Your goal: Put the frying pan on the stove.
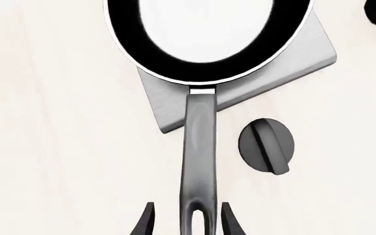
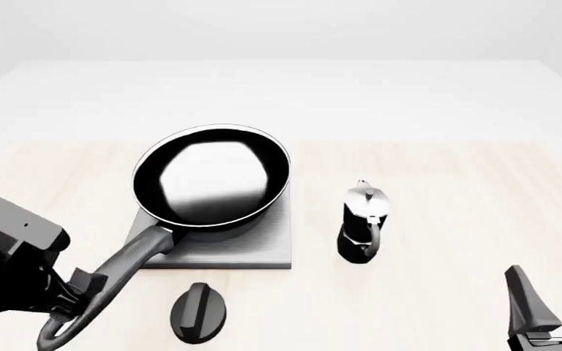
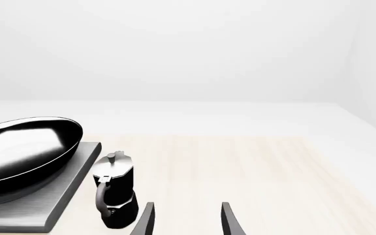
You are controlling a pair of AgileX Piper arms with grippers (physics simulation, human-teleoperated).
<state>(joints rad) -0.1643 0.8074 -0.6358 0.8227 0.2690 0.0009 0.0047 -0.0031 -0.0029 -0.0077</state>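
On a pale wooden bench [image 2: 437, 190], the frying pan [image 2: 213, 175] sits on the stove [image 2: 261, 248] left of centre; the left gripper [image 1: 186, 220] stands parted around its handle end, the right gripper [image 2: 552, 296] wide at the near right corner, beside a moka pot [image 2: 362, 221]

Looks like I'm driving in a bare simulated kitchen mock-up: pale wood table [image 2: 437, 190], stove [image 2: 261, 245], moka pot [image 2: 362, 221], blank white backdrop.

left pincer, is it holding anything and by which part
The left pincer flanks the frying pan handle's looped end, but contact cannot be told.
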